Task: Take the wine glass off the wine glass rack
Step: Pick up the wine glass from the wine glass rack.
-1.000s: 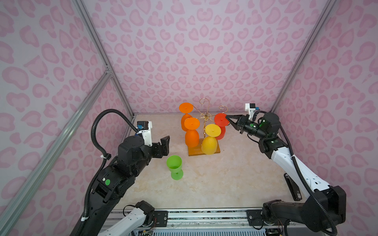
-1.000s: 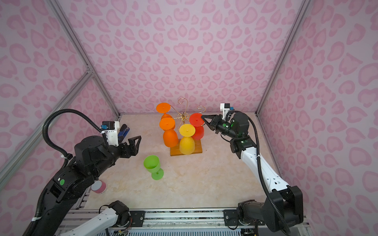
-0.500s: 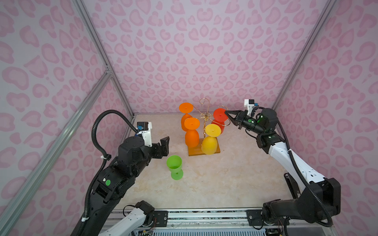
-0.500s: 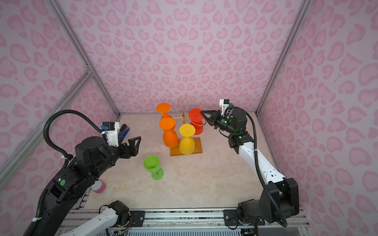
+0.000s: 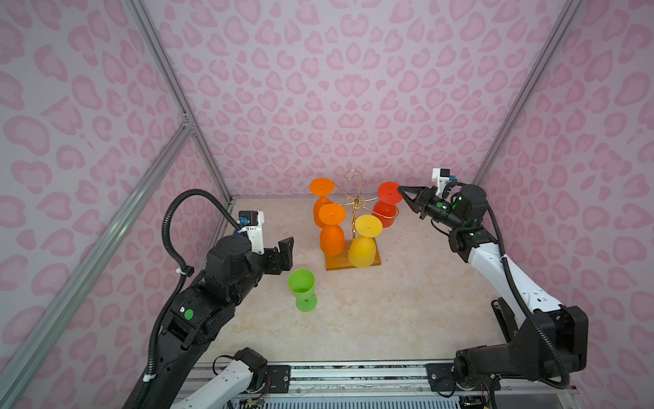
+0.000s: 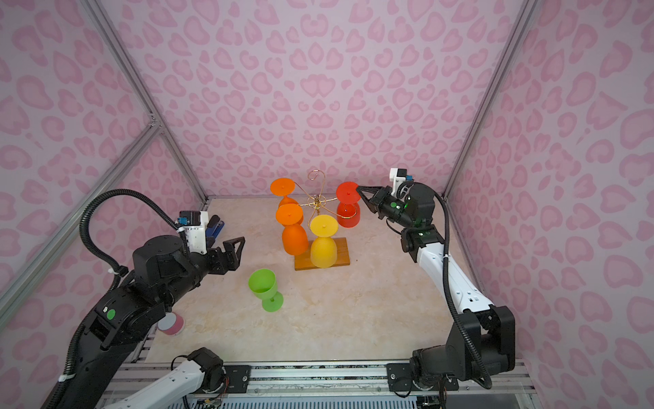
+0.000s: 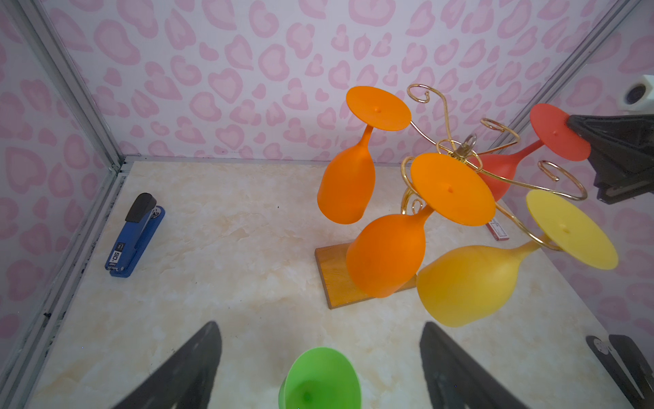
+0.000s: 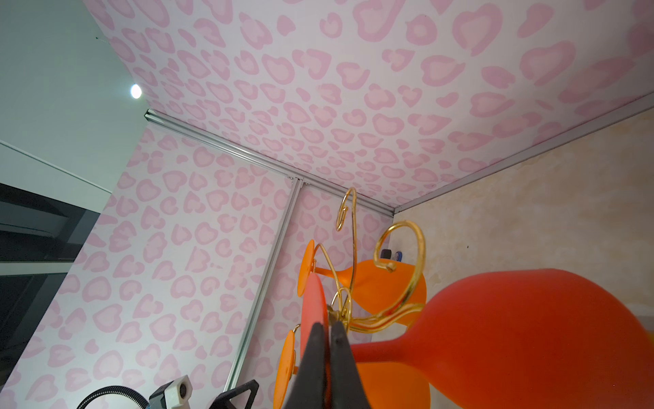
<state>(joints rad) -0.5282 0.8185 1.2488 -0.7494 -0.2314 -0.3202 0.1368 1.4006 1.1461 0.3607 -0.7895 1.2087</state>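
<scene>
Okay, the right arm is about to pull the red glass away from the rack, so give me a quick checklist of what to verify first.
1. Grip: right gripper fingers shut on the red wine glass by its foot: ok.
2. Release: its stem free of the wine glass rack wire: cannot tell; gold wire runs close beside it.
3. Other arm: left gripper open, apart from the rack: ok.
4. Obstacle: green wine glass upright on the table, nearer the left arm: ok.
5. Stability: rack's wooden base flat on the table: ok.
</scene>
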